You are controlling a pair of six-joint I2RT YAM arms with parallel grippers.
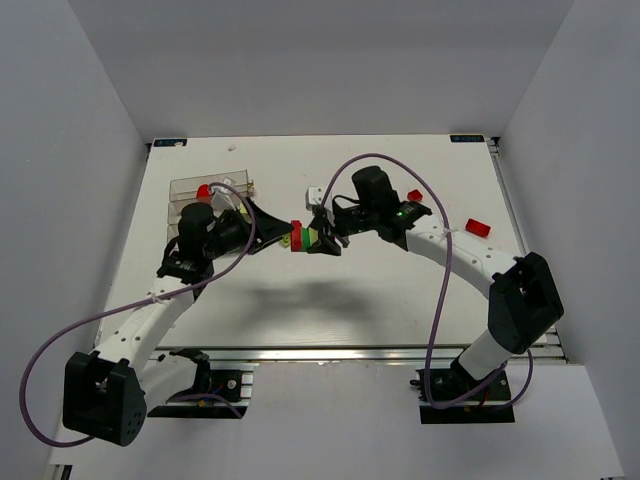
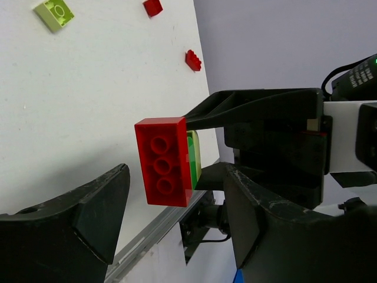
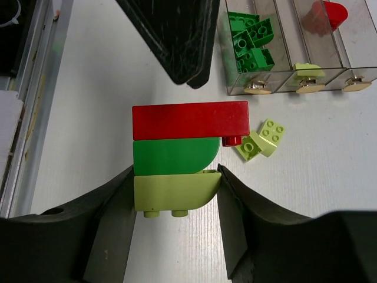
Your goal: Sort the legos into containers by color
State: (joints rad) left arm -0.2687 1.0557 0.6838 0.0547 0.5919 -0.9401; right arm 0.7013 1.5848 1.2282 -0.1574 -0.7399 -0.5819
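My right gripper (image 1: 318, 240) (image 3: 175, 177) is shut on the lime brick (image 3: 174, 191) at the bottom of a three-brick stack. A dark green brick (image 3: 171, 156) and a red brick (image 3: 188, 119) sit above the lime one, and the stack (image 1: 303, 240) is held over the table's middle. My left gripper (image 1: 283, 228) (image 2: 177, 200) is open. Its fingers (image 2: 100, 218) stand on either side of the stack's red end (image 2: 162, 162) without touching it. The clear tray (image 1: 190, 188) (image 3: 283, 76) holds green bricks (image 3: 250, 38), a lime piece (image 3: 306, 69) and a red piece (image 3: 327, 13) in separate compartments.
Two lime bricks (image 3: 263, 138) lie on the table just to the right of the tray. Loose red bricks (image 1: 478, 228) (image 1: 414, 195) lie at the right. The left wrist view shows a lime brick (image 2: 54, 13) and two red bricks (image 2: 192, 59).
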